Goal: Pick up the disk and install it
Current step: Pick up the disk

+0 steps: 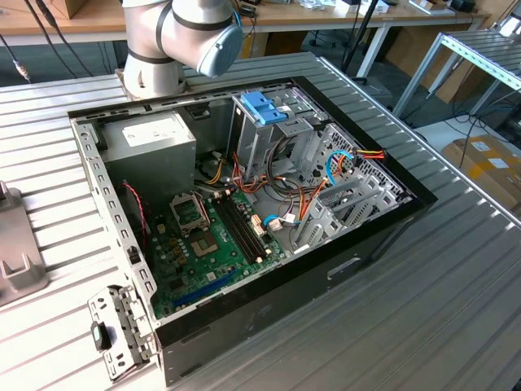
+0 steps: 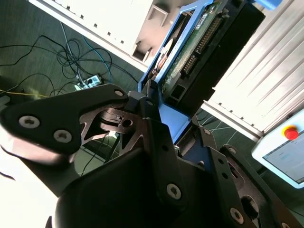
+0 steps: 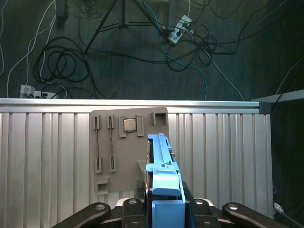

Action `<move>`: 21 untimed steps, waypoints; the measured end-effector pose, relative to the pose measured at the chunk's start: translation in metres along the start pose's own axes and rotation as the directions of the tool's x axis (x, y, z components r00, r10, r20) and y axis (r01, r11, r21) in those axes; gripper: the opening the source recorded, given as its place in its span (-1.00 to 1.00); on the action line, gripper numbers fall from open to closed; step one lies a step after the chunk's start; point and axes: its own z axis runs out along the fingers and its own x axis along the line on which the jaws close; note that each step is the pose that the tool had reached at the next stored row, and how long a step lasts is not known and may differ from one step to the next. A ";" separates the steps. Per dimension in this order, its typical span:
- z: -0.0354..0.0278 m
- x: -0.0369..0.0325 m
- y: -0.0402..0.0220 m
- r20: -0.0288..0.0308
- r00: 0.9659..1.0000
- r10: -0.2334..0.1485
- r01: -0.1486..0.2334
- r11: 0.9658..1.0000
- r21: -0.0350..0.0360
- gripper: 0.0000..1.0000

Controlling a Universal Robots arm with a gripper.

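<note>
Claw [image 3: 164, 211] clamped on disk [image 3: 160, 154], disk held edge-on over grey plate's [image 3: 118, 156] edge, plate flat on ribbed tabletop [image 3: 223, 152]

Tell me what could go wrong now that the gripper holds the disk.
1. The gripper grips the disk by one end only, so it could tilt or slip.
2. Loose cables crowd the drive cage in the open case; the disk might snag them going in.
</note>
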 end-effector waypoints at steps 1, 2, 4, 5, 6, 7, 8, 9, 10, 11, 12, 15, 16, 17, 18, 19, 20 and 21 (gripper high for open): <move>0.0000 0.0000 -0.0003 0.000 1.000 0.000 0.000 1.000 0.000 -0.25; -0.0001 0.0000 -0.0011 0.000 1.000 0.000 0.000 1.000 0.000 -0.25; -0.0003 0.0000 -0.0035 0.000 1.000 0.000 0.000 1.000 0.000 -0.25; -0.0004 0.0001 -0.0044 0.000 1.000 0.000 0.000 1.000 0.000 -0.25; -0.0004 0.0001 -0.0051 0.000 1.000 0.000 0.000 1.000 0.000 -0.25; -0.0004 0.0000 -0.0056 0.000 1.000 0.000 0.000 1.000 0.000 -0.25; -0.0005 0.0001 -0.0061 0.000 1.000 0.000 0.000 1.000 0.000 -0.25; -0.0005 0.0000 -0.0067 0.000 1.000 0.000 0.000 1.000 0.000 -0.25; -0.0005 0.0001 -0.0072 0.000 1.000 0.000 0.000 1.000 0.000 -0.25; -0.0006 0.0000 -0.0079 0.000 1.000 0.000 0.000 1.000 0.000 -0.25; -0.0006 0.0000 -0.0084 0.000 1.000 0.000 0.000 1.000 0.000 -0.25; -0.0008 0.0000 -0.0104 0.000 1.000 0.000 0.000 1.000 0.000 -0.25; -0.0008 0.0000 -0.0110 0.000 1.000 0.000 0.000 1.000 0.000 -0.25; -0.0009 0.0000 -0.0115 0.000 1.000 0.000 0.000 1.000 0.000 -0.25; -0.0009 0.0000 -0.0122 0.000 1.000 0.000 0.000 1.000 0.000 -0.25; -0.0010 0.0000 -0.0129 0.000 1.000 0.000 0.000 1.000 0.000 -0.25; -0.0009 0.0000 -0.0134 0.000 1.000 0.000 0.000 1.000 0.000 -0.25; -0.0010 0.0000 -0.0139 0.000 1.000 0.000 0.000 1.000 0.000 -0.25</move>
